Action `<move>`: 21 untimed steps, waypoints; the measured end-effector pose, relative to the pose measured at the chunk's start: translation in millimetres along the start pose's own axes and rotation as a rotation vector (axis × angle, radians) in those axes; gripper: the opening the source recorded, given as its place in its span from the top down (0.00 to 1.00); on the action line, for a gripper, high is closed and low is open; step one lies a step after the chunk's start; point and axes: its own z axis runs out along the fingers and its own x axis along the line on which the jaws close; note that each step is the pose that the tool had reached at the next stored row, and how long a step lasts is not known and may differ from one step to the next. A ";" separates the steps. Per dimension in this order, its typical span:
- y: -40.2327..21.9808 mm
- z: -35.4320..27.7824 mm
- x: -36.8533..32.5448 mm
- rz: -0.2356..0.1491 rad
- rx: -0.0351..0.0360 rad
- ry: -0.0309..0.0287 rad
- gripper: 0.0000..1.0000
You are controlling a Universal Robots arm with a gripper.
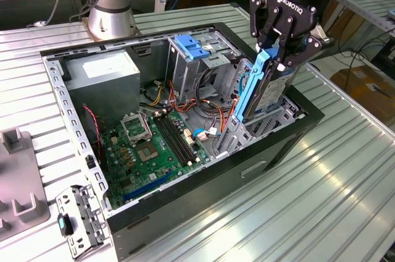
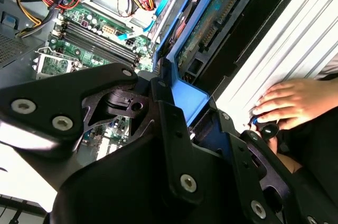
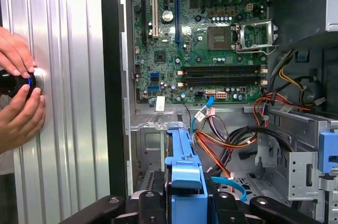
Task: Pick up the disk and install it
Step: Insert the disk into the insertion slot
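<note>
Exterior view puts the black two-fingered claw (image 1: 279,52) at about one o'clock, its fingers clamped on the upper end of the disk (image 1: 262,92), a flat black rectangular hard drive edged with bright blue plastic rails. The disk hangs nearly upright, slightly tilted, and its lower end dips into the grey sheet-metal drive cage (image 1: 234,132) on the three o'clock side of the open black computer case (image 1: 185,197). Toward nine o'clock from the cage, the green motherboard (image 1: 151,144) lies on the case floor, with red, orange and yellow wires between the two. The case stands on a ribbed silver metal tabletop (image 1: 321,194). In the first wrist view a person's hands (image 3: 16,97) rest on that tabletop beside the case, around a small dark object.

I judge the disk to be stiff, dense for its size and sensitive to shock, so it should not knock against the cage. Its smooth plastic rails probably flex a little. The upper end, where the claw has it, looks like the sound place to hold, as it leaves the lower edge free for the bay.
</note>
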 end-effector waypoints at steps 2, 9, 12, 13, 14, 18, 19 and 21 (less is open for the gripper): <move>0.0 0.1 0.0 0.000 0.0000 -0.0001 0.63; -0.3 0.9 -0.1 0.000 0.0000 -0.0002 0.62; -0.1 9.7 -0.6 0.000 -0.0001 -0.0015 0.55; 0.1 12.5 -0.6 0.000 -0.0001 -0.0025 0.55; 0.2 14.3 -0.6 0.000 -0.0001 -0.0024 0.55; 0.6 22.7 -0.5 0.000 -0.0001 -0.0024 0.55; 0.7 24.7 -0.4 0.000 -0.0001 -0.0024 0.56; 0.9 29.4 -0.1 0.000 -0.0001 -0.0024 0.70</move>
